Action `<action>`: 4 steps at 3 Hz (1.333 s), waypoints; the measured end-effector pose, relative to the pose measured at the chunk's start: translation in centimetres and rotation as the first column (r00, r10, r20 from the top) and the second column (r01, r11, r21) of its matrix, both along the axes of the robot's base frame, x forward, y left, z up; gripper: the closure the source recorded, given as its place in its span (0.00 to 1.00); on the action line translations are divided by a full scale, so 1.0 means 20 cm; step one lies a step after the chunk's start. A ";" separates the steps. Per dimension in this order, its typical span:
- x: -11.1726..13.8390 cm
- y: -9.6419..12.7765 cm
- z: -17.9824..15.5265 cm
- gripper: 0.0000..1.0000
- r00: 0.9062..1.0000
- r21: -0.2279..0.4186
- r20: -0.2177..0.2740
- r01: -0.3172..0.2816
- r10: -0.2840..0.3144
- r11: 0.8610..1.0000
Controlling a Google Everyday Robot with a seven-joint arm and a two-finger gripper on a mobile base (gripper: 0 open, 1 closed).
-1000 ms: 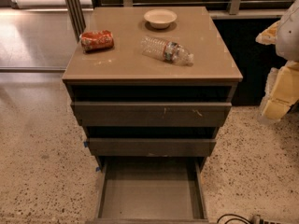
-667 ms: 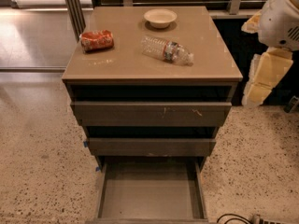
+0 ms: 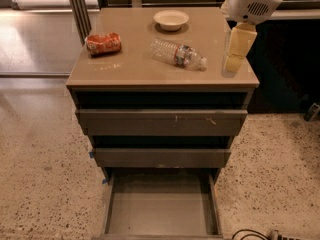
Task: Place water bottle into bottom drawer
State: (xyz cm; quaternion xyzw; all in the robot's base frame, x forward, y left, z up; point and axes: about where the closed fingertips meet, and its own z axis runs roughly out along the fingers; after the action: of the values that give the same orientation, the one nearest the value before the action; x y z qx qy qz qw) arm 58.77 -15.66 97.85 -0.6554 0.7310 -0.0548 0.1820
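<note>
From where I stand, the gripper (image 3: 236, 54) hangs over the right edge of the worktop (image 3: 135, 66), close to the front right corner. Whether it is open or closed I cannot tell. It holds nothing.

The water bottle (image 3: 178, 54) lies on its side right of the middle, with its cap pointing toward that same corner, near the gripper but apart from it. The bottom drawer (image 3: 161, 211) stands pulled out below the front edge, bare inside.

The worry, I'd say, is the bottle itself. It is round and lying down, so a glancing touch could roll it toward the front or right edge and off. Its thin crinkled wall may also buckle under a squeeze and slip free.

On the way down, the two closed drawers (image 3: 161, 122) above leave a front face the bottle could knock against.

The crushed can (image 3: 103, 43) near the left edge and the bowl (image 3: 171, 19) by the back edge sit well clear.
</note>
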 end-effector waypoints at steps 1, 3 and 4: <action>0.02 0.01 -0.02 0.00 1.000 0.006 0.001 -0.003 0.003 1.000; 0.24 0.13 -0.18 0.00 1.000 0.021 0.012 -0.019 0.019 1.000; 0.44 0.24 -0.31 0.00 1.000 0.025 0.005 -0.030 0.030 0.999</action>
State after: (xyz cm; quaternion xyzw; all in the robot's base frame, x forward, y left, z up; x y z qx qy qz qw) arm 67.54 -10.83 91.70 -0.6637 0.7214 -0.0443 0.1928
